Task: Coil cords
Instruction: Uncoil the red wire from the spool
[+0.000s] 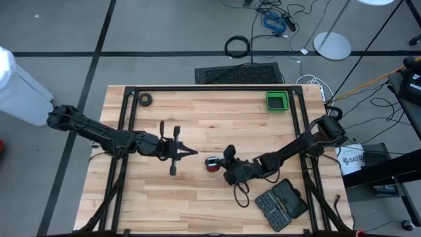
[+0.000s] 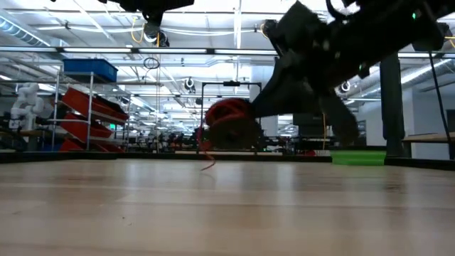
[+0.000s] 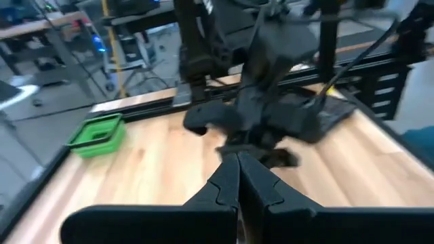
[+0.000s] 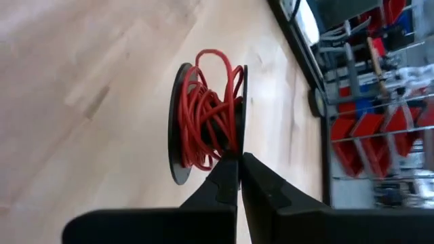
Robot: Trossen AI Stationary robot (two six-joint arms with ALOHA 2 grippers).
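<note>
The red cord is wound loosely on a small black reel [image 4: 203, 115] with two round flanges. The reel also shows in the high view [image 1: 212, 163], near the table's middle, and in the low view [image 2: 229, 122], where it hangs above the wood. A loose end of the cord [image 2: 207, 161] dangles below it. My right gripper [image 4: 239, 159] is shut at the reel's rim. My left gripper [image 1: 191, 153] is shut and empty a little to the left of the reel, pointing toward it. My right gripper pinches the reel at its rim [image 4: 234, 144] between its two fingertips, where the red windings meet one flange. Whether it has the flange, the cord or both, I cannot tell. The reel is lifted clear of the table with its flanges upright.
A green bin [image 1: 277, 101] stands at the far right of the table and a small black ring-shaped roll [image 1: 145, 99] at the far left. A black case [image 1: 281, 204] lies near the front right corner. Black frame rails [image 1: 125, 112] run along the table's sides.
</note>
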